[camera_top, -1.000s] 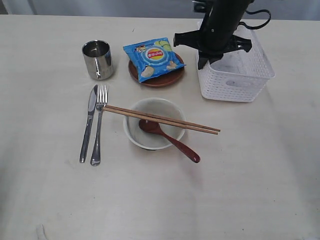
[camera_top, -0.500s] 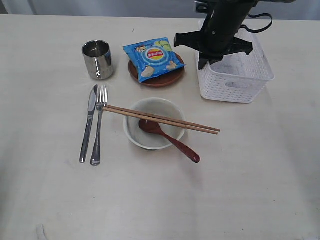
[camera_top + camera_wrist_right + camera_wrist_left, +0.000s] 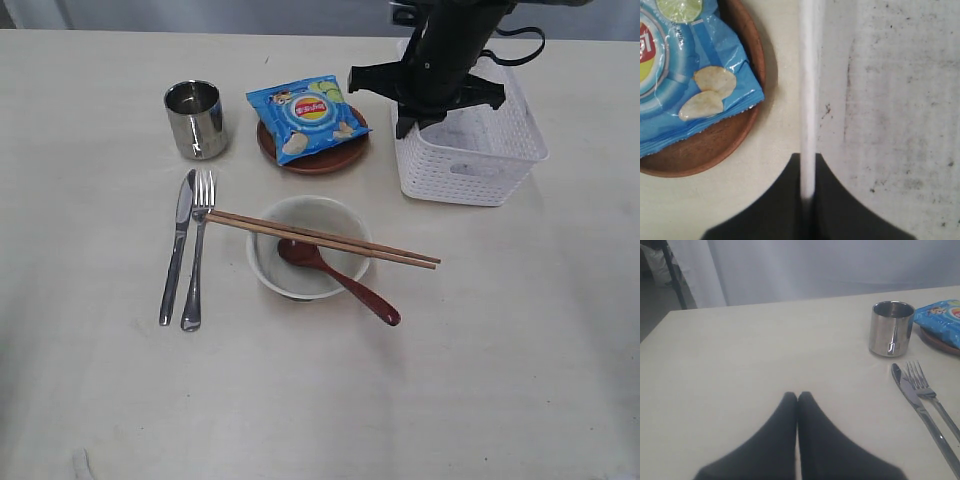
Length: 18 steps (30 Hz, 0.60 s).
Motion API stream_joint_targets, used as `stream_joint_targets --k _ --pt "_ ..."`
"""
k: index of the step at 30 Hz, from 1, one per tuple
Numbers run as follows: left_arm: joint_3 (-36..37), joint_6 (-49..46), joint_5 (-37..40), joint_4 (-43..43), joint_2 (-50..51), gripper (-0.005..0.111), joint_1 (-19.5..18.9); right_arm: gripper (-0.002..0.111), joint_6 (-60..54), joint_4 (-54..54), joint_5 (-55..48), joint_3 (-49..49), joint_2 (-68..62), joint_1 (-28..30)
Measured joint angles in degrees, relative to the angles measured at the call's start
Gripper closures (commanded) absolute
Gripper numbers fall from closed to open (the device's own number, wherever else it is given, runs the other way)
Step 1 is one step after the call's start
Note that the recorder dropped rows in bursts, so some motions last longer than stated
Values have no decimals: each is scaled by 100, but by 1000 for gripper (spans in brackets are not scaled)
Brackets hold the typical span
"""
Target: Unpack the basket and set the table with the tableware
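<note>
1. The chip bag (image 3: 305, 118) is blue with a round red-and-yellow logo. Its lettering is too small to read.
2. It hides most of the plate (image 3: 322, 162), which sits far centre, right of the cup (image 3: 196, 120).
3. The right gripper (image 3: 807, 196) is pinched onto the left wall of the basket (image 3: 480, 160), far right on the table (image 3: 500, 380).
4. The left gripper (image 3: 797, 396) has its fingers pressed together, holding nothing.
5. The knife (image 3: 177, 250) and fork (image 3: 196, 260) lie left of the bowl (image 3: 300, 278). The chopsticks (image 3: 320, 238) lie across it, and the spoon (image 3: 345, 285) leans in it.
</note>
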<state>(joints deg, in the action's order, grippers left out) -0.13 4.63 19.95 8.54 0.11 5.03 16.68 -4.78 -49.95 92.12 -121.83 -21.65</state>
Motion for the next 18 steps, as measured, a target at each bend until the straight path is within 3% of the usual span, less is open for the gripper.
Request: stream_joint_targets --k 11,18 --pt "0 0 0 0 0 107 0 106 0 0 0 0 0 0" --pt "0 0 0 0 0 107 0 62 -34 -260 0 -29 -36 0"
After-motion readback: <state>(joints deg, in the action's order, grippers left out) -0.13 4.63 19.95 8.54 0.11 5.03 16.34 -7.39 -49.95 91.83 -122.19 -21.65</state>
